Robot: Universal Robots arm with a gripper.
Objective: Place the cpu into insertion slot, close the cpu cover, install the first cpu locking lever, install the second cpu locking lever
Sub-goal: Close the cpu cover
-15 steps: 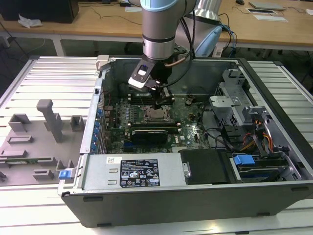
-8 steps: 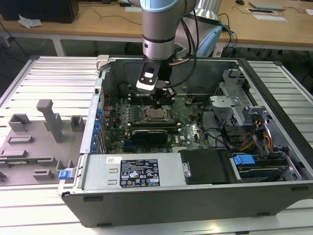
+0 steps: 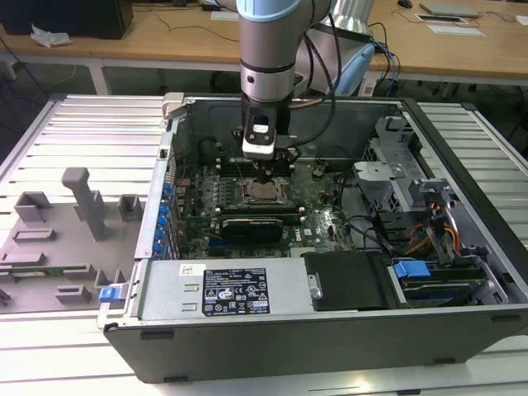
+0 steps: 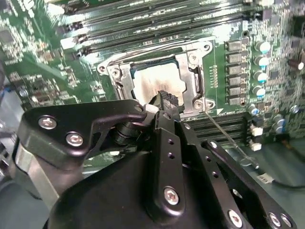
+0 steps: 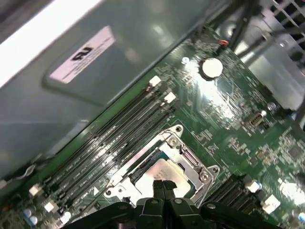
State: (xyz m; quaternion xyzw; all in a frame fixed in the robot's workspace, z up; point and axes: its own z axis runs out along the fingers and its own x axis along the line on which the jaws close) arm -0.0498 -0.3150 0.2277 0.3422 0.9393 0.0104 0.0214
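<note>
The cpu (image 4: 155, 83) lies flat in the insertion slot (image 4: 152, 63) of the green motherboard, its pale metal top showing through the window of the cpu cover (image 4: 188, 62). The cover lies down over it. In both wrist views my gripper (image 4: 166, 99) hangs just above the chip's near edge, fingertips (image 5: 158, 185) pressed together with nothing between them. A thin locking lever (image 4: 228, 138) sticks out from the socket's corner, slanting away over the memory slots. In the exterior view the gripper (image 3: 266, 175) stands straight over the socket (image 3: 264, 192) inside the open case.
Long memory slots (image 5: 119, 138) flank the socket on both sides. A black card (image 3: 260, 224) lies in front of the socket, and a labelled metal box (image 3: 235, 289) spans the case front. Drive cage and cables (image 3: 429, 223) fill the right. A grey fixture tray (image 3: 58, 239) sits left.
</note>
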